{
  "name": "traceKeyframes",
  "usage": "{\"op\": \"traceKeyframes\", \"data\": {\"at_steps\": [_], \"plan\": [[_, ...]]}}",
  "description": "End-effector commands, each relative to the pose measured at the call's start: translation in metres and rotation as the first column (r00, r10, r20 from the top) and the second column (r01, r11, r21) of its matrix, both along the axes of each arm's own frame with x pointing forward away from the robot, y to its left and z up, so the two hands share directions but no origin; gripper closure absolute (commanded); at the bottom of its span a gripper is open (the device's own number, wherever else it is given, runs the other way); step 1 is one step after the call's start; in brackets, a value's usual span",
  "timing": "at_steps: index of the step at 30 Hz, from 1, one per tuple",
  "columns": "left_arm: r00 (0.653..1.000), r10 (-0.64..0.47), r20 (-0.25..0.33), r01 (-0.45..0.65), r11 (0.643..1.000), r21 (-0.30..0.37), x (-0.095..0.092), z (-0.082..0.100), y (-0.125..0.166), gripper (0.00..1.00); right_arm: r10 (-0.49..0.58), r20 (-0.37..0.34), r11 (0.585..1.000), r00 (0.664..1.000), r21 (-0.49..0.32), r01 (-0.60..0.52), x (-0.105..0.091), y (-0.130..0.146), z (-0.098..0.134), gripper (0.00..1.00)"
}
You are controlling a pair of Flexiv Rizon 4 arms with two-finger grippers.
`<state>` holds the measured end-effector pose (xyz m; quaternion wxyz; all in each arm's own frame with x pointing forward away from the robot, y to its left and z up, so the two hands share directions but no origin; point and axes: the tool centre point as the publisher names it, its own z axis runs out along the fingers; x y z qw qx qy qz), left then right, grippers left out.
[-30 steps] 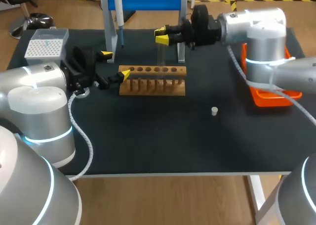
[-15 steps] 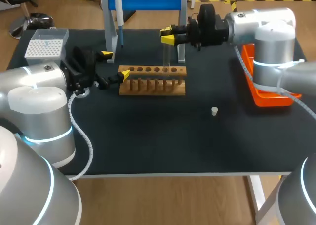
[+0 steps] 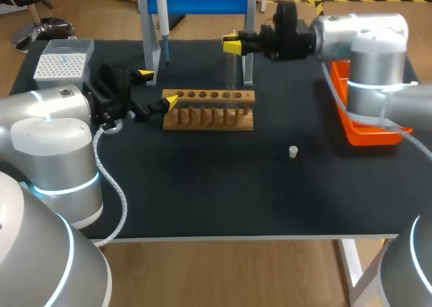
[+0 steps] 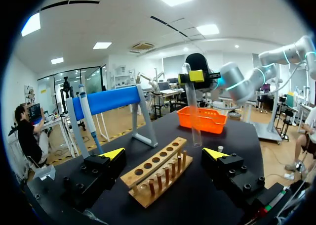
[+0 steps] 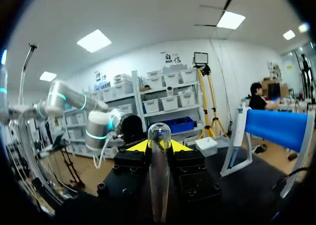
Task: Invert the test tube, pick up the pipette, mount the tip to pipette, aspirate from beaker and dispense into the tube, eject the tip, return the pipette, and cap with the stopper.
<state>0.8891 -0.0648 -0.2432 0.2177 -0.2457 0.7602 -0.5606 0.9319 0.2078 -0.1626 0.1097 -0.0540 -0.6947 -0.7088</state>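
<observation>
Test tube (image 3: 231, 74) held vertical in right gripper (image 3: 231, 46), arm reaching level above rack (image 3: 209, 110); left gripper (image 3: 157, 88) wide open beside rack.

The test tube (image 5: 159, 175) pinched in my right fingers (image 5: 138, 147) looks clear and glossy, like glass, and the tips of those fingers are matt yellow plastic on black bodies. Ahead of my left fingers (image 4: 113, 153) the rack (image 4: 157, 171) is pale, bare-looking wood on a matt black worktop (image 3: 236, 185). The orange tray (image 4: 202, 120) beyond it is smooth plastic.
</observation>
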Motion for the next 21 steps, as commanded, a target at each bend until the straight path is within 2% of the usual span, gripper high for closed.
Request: {"op": "traceKeyframes", "data": {"at_steps": [1,2,4,5,7,9,10,21], "plan": [[1.0,0.005,0.003,-0.005,1.0,-0.001,0.0002,-0.0017,-0.0016,0.0,-0.03,-0.567,1.0,0.823,-0.013,0.027,-0.0054,-0.0067,0.0085,1.0],[1.0,0.005,0.003,-0.005,1.0,-0.001,0.0002,-0.0017,-0.0016,0.0,-0.038,-0.63,0.999,0.775,-0.022,0.031,-0.0053,-0.0081,0.0093,1.0],[1.0,0.005,0.003,-0.005,1.0,-0.001,0.0002,-0.0017,-0.0016,0.0,-0.044,-0.702,0.999,0.711,-0.024,0.038,-0.0053,-0.0099,0.0082,1.0],[1.0,0.005,0.003,-0.005,1.0,-0.001,0.0002,-0.0017,-0.0016,0.0,-0.044,-0.729,0.999,0.683,-0.029,0.034,-0.0057,-0.0105,0.0082,1.0],[1.0,0.005,0.003,-0.005,1.0,-0.001,0.0002,-0.0017,-0.0016,0.0,-0.06,-0.757,0.998,0.651,-0.054,0.029,-0.0085,-0.0123,0.0071,1.0],[1.0,0.005,0.003,-0.005,1.0,-0.001,0.0002,-0.0017,-0.0016,0.0,-0.086,-0.799,0.995,0.596,-0.101,0.008,-0.0123,-0.0136,0.0034,1.0],[1.0,0.005,0.003,-0.005,1.0,-0.001,0.0002,-0.0017,-0.0016,0.0,-0.066,-0.839,0.996,0.539,-0.091,-0.02,-0.0149,-0.0136,0.0005,1.0],[1.0,0.005,0.003,-0.005,1.0,-0.001,0.0002,-0.0017,-0.0016,0.0,-0.066,-0.839,0.996,0.539,-0.091,-0.02,-0.0149,-0.0136,0.0005,1.0]]}}
